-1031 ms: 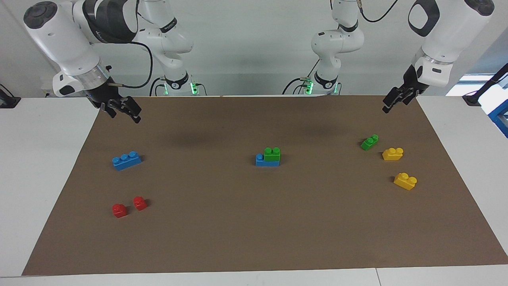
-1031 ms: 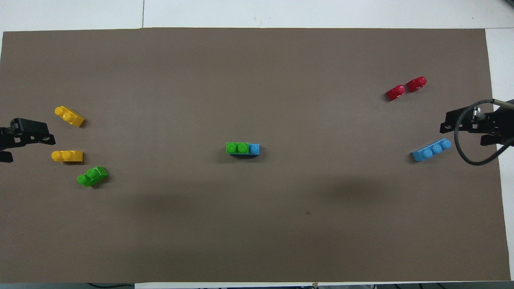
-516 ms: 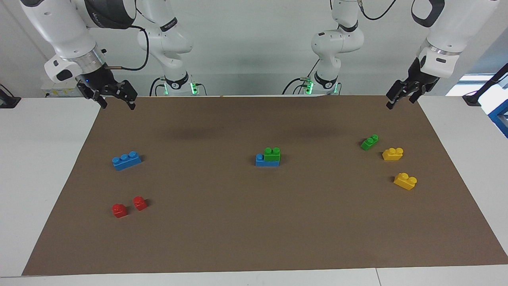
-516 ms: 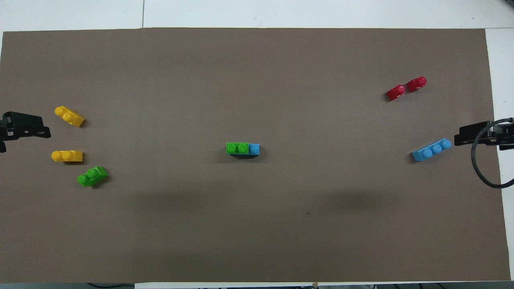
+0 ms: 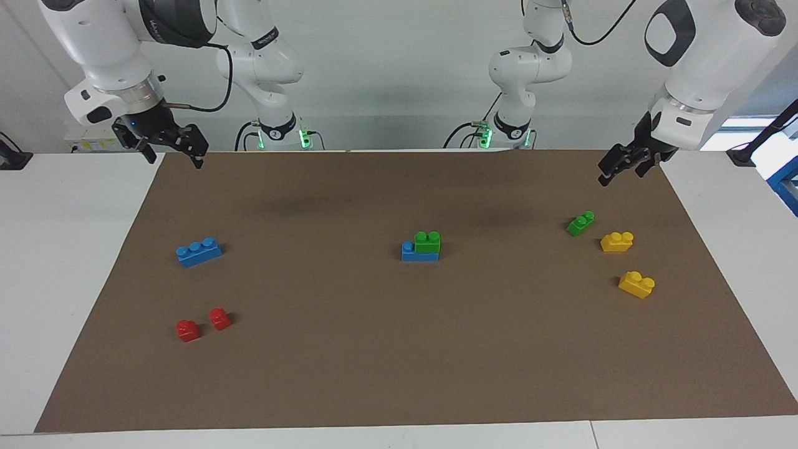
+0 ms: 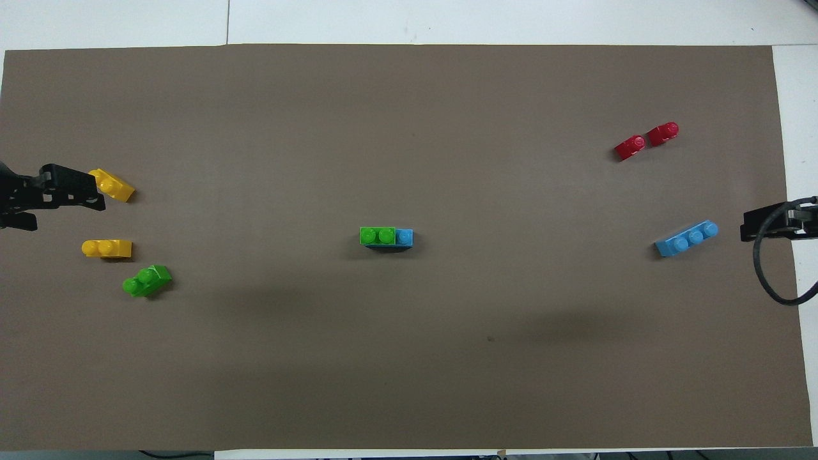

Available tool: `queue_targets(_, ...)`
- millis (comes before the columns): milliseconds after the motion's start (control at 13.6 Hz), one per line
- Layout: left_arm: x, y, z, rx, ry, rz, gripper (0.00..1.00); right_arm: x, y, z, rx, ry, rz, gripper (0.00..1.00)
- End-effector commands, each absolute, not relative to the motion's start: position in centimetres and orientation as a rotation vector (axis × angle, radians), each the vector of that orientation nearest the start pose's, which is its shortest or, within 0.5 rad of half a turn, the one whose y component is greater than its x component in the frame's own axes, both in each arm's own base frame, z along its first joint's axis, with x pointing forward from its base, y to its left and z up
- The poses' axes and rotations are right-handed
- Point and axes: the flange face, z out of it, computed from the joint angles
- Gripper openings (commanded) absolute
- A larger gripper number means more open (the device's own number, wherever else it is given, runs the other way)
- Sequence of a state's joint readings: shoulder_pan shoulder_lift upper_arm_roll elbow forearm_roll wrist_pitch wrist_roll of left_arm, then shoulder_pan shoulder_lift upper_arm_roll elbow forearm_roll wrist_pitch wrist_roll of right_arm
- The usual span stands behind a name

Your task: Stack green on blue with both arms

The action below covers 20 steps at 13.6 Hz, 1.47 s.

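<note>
Since the earlier frame, your left gripper has shifted slightly over the mat by a loose yellow brick, while your right gripper retreated to its desk corner; both jaws stand open, holding nothing. Green sits pressed on blue mid-desk, so I judge the stack complete.

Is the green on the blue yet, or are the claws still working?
Done: the green brick sits on the blue brick mid-mat, one blue stud uncovered. In hand: nothing; the left claw and right claw hang empty over the mat's robot-side corners. Left: nothing visible; the other bricks lie loose.
</note>
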<state>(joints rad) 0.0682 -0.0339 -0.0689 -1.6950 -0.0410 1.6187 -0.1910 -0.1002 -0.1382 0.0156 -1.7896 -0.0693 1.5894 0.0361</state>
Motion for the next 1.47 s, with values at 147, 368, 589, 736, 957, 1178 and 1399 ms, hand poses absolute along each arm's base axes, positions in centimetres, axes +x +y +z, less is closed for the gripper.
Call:
queue_targets(147, 55.5, 0.2, 59.1, -3.099, -0.118, 0.048, 1.0, 50.3, -5.1, 60.1, -3.141, 0.265, 0.097, 1.0)
queue_targets(368, 55.7, 0.0, 59.2, -3.103, -0.11, 0.021, 1.0, 50.3, -4.9, 60.0, -3.132, 0.275, 0.099, 1.0)
queue_targets(589, 55.6, -0.2, 59.2, -3.127, -0.119, 0.023, 1.0, 50.3, -5.0, 59.9, -3.13, 0.277, 0.104, 1.0)
queue_targets(736, 55.9, -0.2, 59.1, -3.139, -0.13, -0.005, 1.0, 50.3, -4.9, 59.9, -3.129, 0.275, 0.104, 1.0)
queue_targets(957, 56.1, -0.1, 59.3, -3.139, -0.128, -0.041, 1.0, 50.7, -4.9, 60.1, -3.122, 0.277, 0.048, 1.0)
queue_targets(1178, 56.1, -0.4, 59.3, -3.14, -0.087, -0.06, 1.0, 50.8, -4.8, 60.0, -3.123, 0.273, 0.036, 1.0)
queue_targets(1399, 55.9, -0.3, 59.1, -3.14, -0.034, -0.058, 1.0, 50.8, -4.5, 60.0, -3.125, 0.244, 0.038, 1.0)
